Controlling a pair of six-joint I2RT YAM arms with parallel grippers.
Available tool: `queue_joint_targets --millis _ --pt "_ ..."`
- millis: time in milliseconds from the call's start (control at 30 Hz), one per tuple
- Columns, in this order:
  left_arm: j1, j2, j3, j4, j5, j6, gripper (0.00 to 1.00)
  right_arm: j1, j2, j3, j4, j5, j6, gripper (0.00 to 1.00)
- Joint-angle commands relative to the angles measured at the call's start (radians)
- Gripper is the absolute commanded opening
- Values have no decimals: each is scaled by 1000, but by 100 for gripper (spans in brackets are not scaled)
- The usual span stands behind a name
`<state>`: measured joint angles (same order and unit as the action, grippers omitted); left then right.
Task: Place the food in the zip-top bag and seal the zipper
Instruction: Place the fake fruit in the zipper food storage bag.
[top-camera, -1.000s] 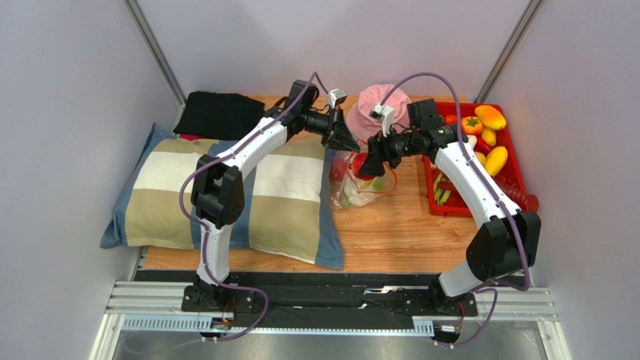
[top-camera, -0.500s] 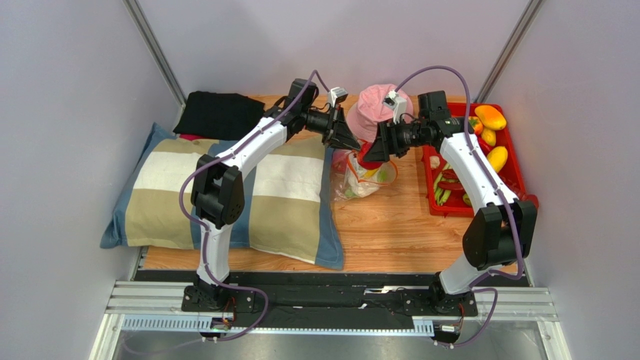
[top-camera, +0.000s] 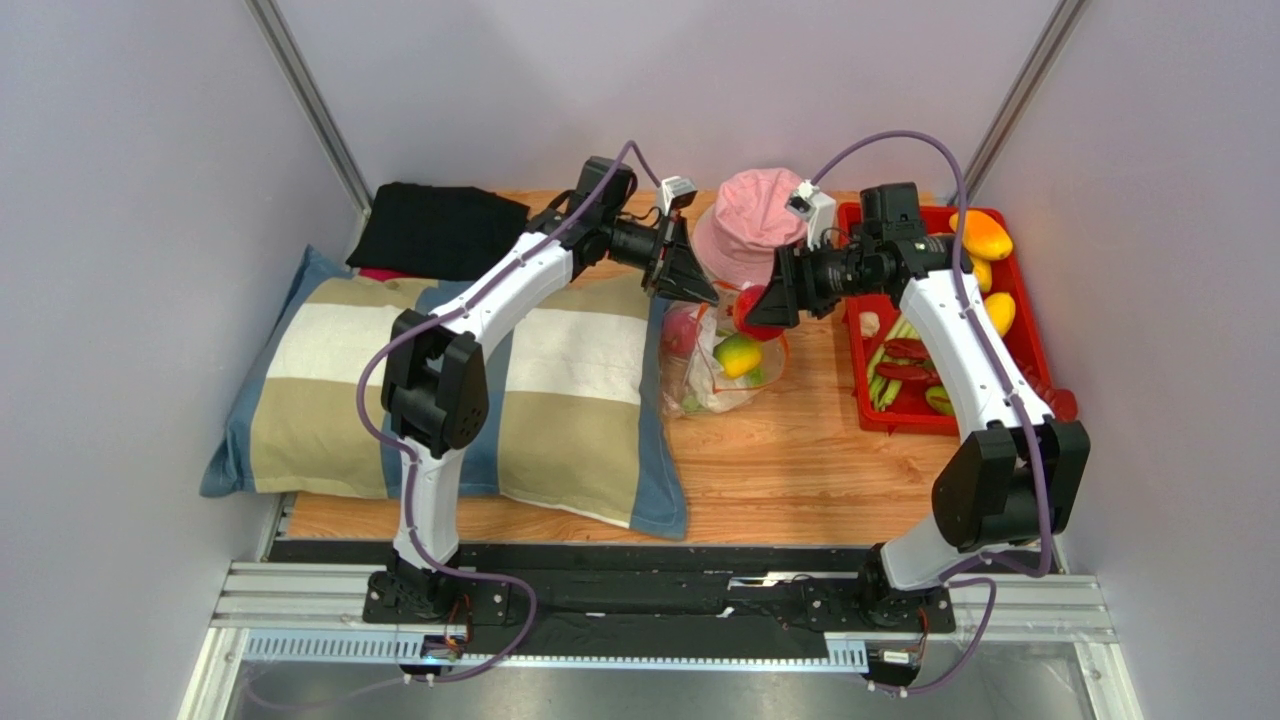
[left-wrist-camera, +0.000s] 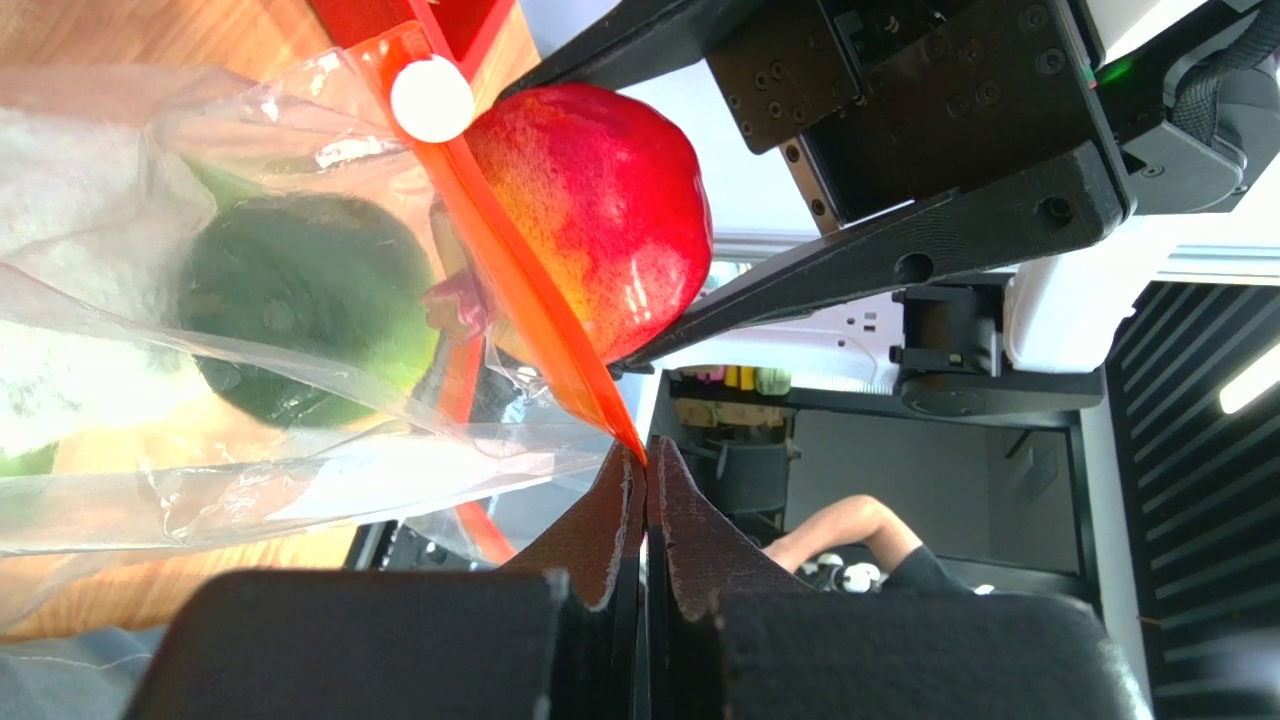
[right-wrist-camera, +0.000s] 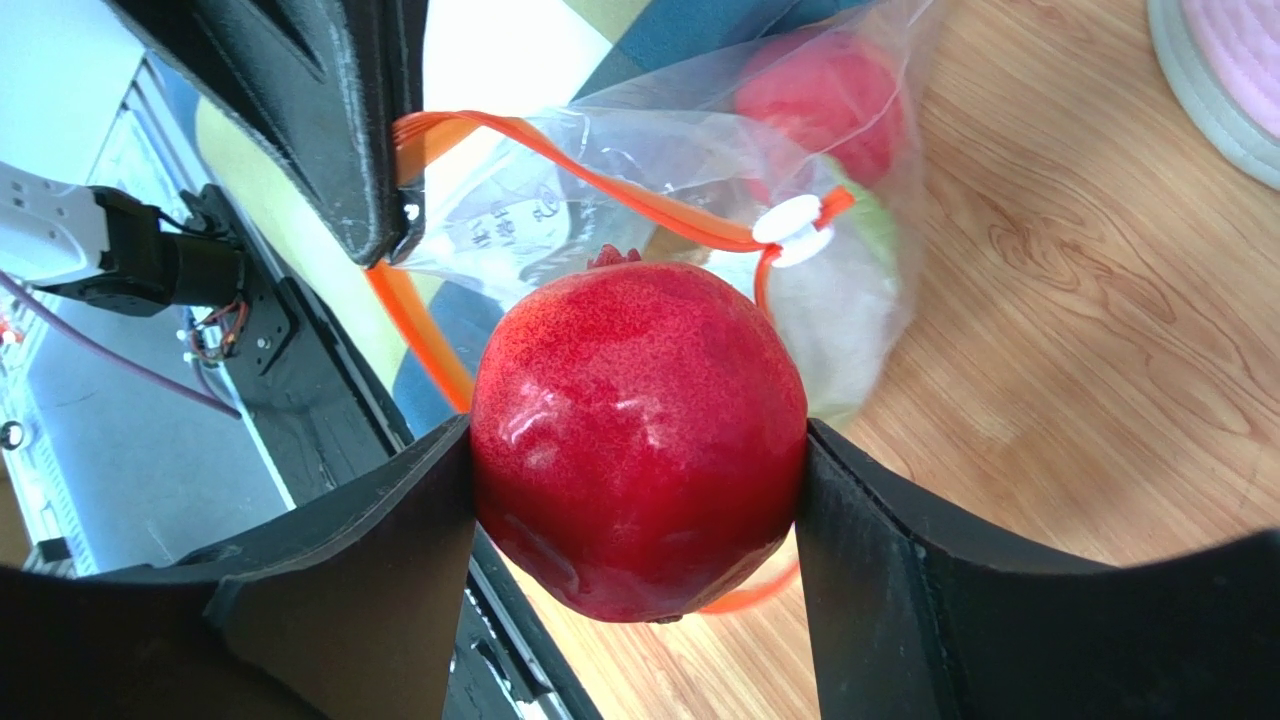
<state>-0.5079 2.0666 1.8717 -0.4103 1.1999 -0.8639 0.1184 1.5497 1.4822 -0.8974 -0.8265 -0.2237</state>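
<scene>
We see the left jaws clenched on the orange-red zipper (left-wrist-camera: 519, 300) strip, holding up the mouth of the clear, crinkly zip-top bag (left-wrist-camera: 196, 465) that sits on the wooden tabletop (top-camera: 781, 480). The right jaws grasp a glossy, round red fruit (right-wrist-camera: 639, 435) just at that mouth. Through the wrinkled plastic, a dark green ball (left-wrist-camera: 293, 308) and a red shape (right-wrist-camera: 824, 93) show only as blurs, edges unclear.

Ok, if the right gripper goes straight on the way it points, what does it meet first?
Most likely the zipper at the mouth of the zip-top bag, just past the red fruit the right gripper holds; the left gripper pinches that strip. Depth is unclear.
</scene>
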Motion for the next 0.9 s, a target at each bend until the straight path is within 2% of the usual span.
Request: queue_joint_targets --millis 0,67,300,400,433,567,600,633,700,733,867 --pt "5 -43 43 -13 49 13 0 4 -54 -16 61 44 50 22" --pt "0 -45 37 -9 46 8 0 20 -72 -36 158 56 95 22" --pt "-1 -40 21 77 55 -93 0 173 -99 -124 256 171 129 23" --pt "-1 -49 -14 154 67 -150 0 204 -115 -193 342 285 132 29" --pt "-1 -51 -19 165 70 -161 0 208 -123 -212 400 315 136 36" --pt "0 -57 -32 203 81 -188 0 213 -137 -289 505 408 153 53" --pt "0 -59 -32 203 79 -188 0 213 -138 -289 508 403 147 57" --pt "2 -59 -32 202 79 -190 0 211 -137 -281 488 397 144 67" --pt "5 -60 -34 192 73 -188 0 211 -145 -226 431 354 109 75" --pt "11 -63 -36 189 70 -188 0 213 -157 -199 340 313 89 78" --pt "22 -69 -32 157 56 -156 0 210 -226 -100 151 247 23 82"
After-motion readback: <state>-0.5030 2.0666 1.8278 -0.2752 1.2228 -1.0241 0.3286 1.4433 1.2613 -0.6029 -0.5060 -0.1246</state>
